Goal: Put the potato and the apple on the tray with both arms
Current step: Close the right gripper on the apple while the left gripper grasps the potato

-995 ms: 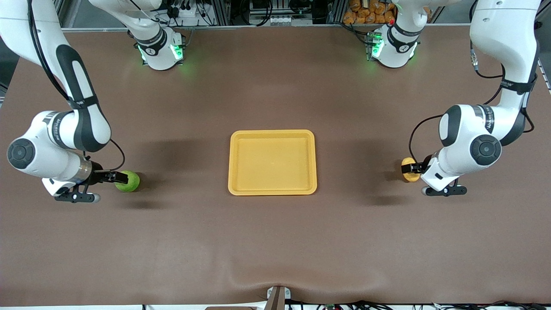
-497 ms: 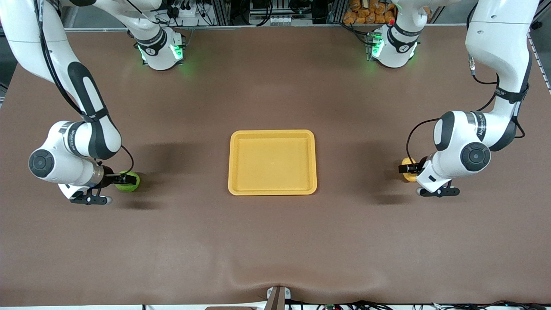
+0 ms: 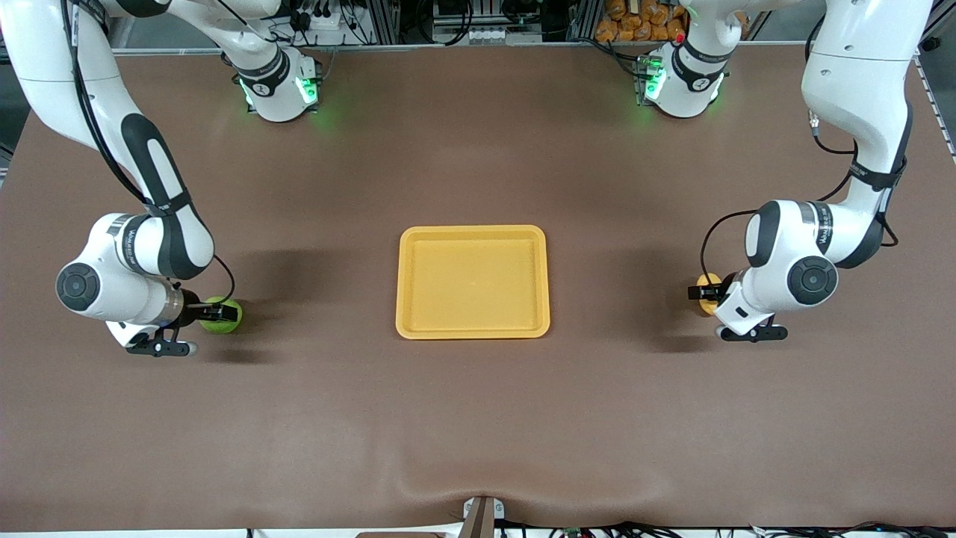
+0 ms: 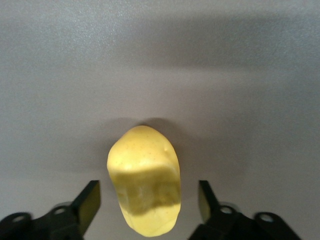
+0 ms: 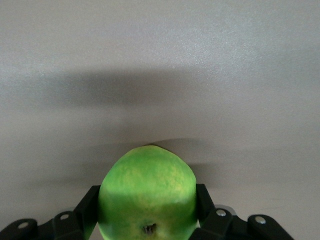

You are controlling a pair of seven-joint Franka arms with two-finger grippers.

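Resting mid-table, the tray (image 3: pixel 473 282) holds nothing. Right gripper (image 3: pixel 203 314), at the right arm's end, has fingers pressed against the apple (image 3: pixel 221 315) on the table. Left gripper (image 3: pixel 705 293) stands spread around the potato (image 3: pixel 706 286), fingers (image 4: pixel 89 202) clear of it.

Yellow tray (image 3: pixel 472 233) mid-table, right gripper (image 3: pixel 207 311) at green apple (image 3: pixel 222 315), left gripper (image 3: pixel 700 292) at potato (image 3: pixel 706 283)
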